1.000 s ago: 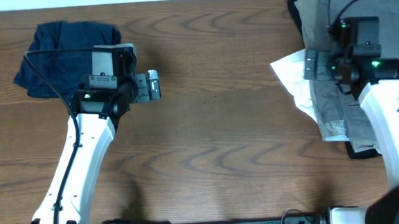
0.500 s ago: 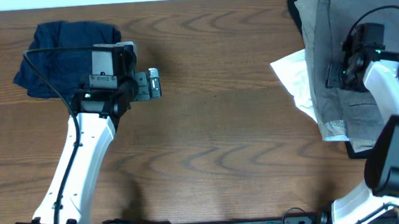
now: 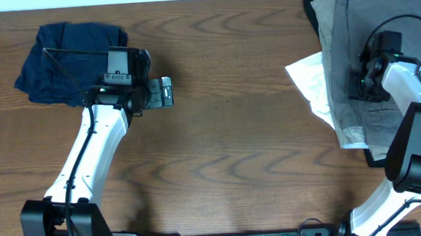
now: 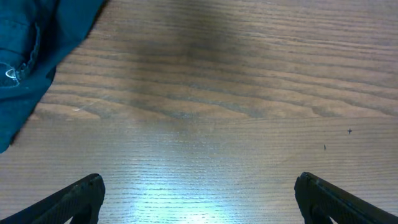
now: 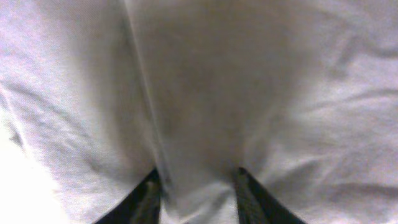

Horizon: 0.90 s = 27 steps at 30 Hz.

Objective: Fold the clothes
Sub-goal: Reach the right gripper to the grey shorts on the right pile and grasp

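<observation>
Grey shorts (image 3: pixel 379 9) (rumpled), navy garment (image 3: pixel 57 58) far-left

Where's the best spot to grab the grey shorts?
Probably pinch the raised fold in the shorts, coming from straight above. They lie flat atop other clothes, so only a bunched ridge gives the jaws something to close on.

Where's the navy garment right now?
In the overhead view the navy garment lies bunched at the far left of the table, just behind the open left gripper.

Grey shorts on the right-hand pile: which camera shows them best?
Overhead: the grey shorts lie spread atop the pile. Right wrist shows only a blurry fold between the right gripper's closing fingers. Left wrist shows none.
</observation>
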### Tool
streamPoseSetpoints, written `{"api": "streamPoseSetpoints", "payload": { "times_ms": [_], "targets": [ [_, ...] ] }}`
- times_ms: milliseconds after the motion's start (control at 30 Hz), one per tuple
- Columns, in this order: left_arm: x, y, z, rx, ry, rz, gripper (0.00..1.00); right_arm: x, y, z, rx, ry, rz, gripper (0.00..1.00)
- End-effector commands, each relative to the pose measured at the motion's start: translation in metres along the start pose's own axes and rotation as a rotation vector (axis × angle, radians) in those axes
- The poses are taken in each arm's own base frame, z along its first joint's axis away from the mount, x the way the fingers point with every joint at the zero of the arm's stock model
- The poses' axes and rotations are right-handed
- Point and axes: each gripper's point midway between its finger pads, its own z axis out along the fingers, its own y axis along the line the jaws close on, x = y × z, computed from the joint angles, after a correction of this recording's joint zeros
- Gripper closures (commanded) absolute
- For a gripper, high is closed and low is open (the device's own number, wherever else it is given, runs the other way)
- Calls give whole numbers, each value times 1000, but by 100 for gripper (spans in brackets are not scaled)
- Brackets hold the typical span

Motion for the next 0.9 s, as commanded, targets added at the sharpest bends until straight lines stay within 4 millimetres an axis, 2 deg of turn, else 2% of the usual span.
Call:
{"api": "streamPoseSetpoints", "payload": {
  "times_ms": [0,167,267,333,433,500,567,667,733,833,867],
  "targets": [
    [-8,-4,-2,11,-21,18,2,-3,-19,5,23,5,29,73],
    [-13,-5,-2,15,-42,20,2,-2,-31,5,29,7,58,88],
    [-15,-5,-2,15,-48,20,1,-4,-31,2,27,-2,60,98],
    [-16,-5,-3,13,-53,20,1,-7,-30,-2,18,-15,59,99],
    [-19,-3,-4,2,-67,21,6,-17,-18,-19,-54,-55,42,99],
    [-23,-2,-9,-10,-85,21,10,-27,-4,-40,-141,-96,19,99],
    [-28,-1,-20,-14,-116,20,11,-37,15,-70,-238,-152,-2,99],
    [-39,0,-42,-10,-177,13,11,-51,53,-129,-391,-257,-66,99],
    [-46,3,-60,-9,-227,4,11,-56,86,-171,-468,-335,-128,99],
    [-51,6,-84,-7,-284,-15,11,-57,131,-213,-515,-420,-217,99],
    [-51,7,-92,-7,-300,-23,11,-56,151,-226,-543,-445,-255,99]
  ]
}}
